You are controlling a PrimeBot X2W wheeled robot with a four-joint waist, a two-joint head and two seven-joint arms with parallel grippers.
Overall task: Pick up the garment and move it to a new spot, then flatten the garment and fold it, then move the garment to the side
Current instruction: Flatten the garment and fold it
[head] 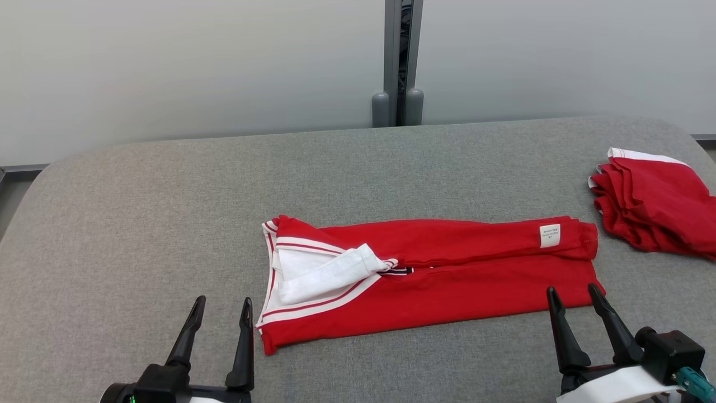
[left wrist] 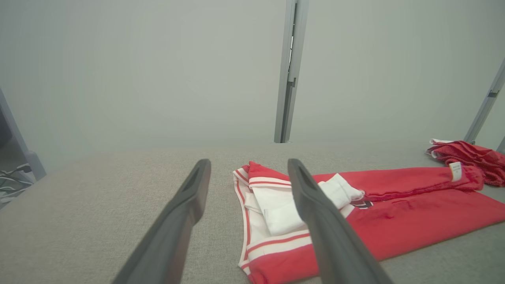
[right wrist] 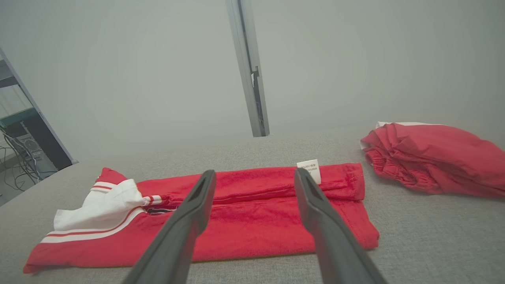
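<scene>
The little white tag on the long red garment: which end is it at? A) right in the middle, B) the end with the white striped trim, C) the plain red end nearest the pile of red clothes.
C: the white tag sits on the red garment at its plain end, toward the red pile.

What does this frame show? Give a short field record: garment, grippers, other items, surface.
garment: red garment with white trim, folded into a long strip, lying flat
label: white tag at its right end
left gripper: open, empty, near the strip's left end
right gripper: open, empty, at the right end
other: crumpled red garments far right
surface: grey padded table
</scene>
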